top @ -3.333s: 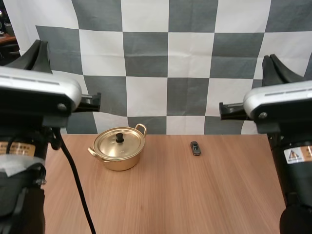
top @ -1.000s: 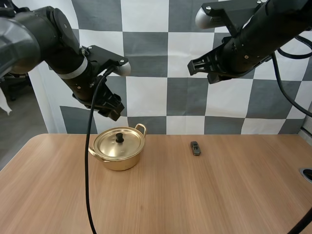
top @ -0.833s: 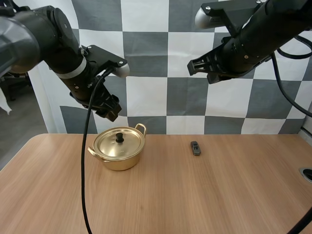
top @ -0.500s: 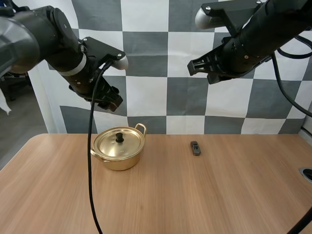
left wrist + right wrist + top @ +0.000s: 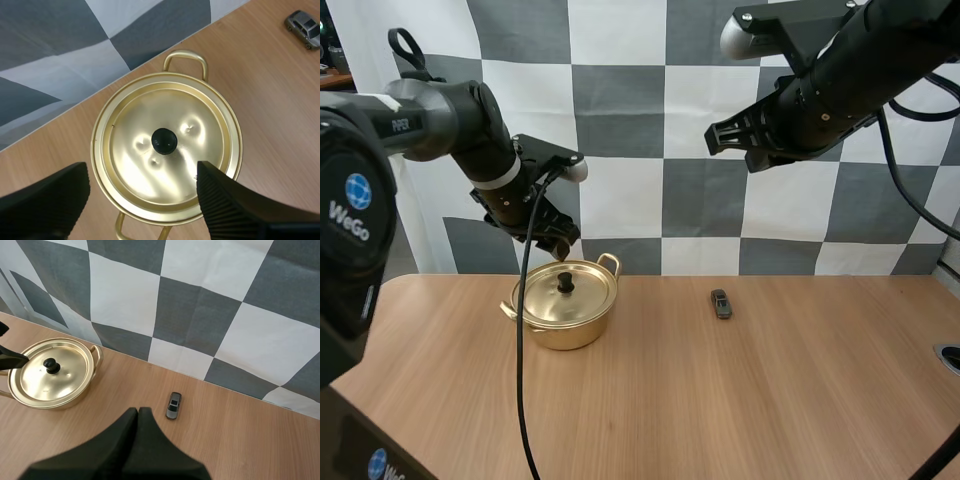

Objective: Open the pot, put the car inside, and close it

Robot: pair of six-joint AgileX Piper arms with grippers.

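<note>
A gold pot (image 5: 563, 305) with its lid (image 5: 565, 292) on stands at the table's back left. My left gripper (image 5: 558, 243) hangs open just above and behind the lid's black knob (image 5: 565, 283). In the left wrist view its fingers (image 5: 215, 200) stand wide apart on either side of the knob (image 5: 163, 141), well above the lid (image 5: 145, 165). A small grey toy car (image 5: 721, 304) lies on the table to the right of the pot. My right gripper (image 5: 138, 413) is shut on nothing, high above the table near the car (image 5: 173, 405).
The pot has two looped handles, one at the back right (image 5: 609, 263) and one at the front left (image 5: 508, 311). Bare wooden tabletop (image 5: 700, 400) spreads in front of the pot and the car. My right arm (image 5: 810, 95) is held high at the back right.
My left gripper has come down and closer to the pot's lid, and has opened. The right arm has moved too; the pot and the car have not moved.
</note>
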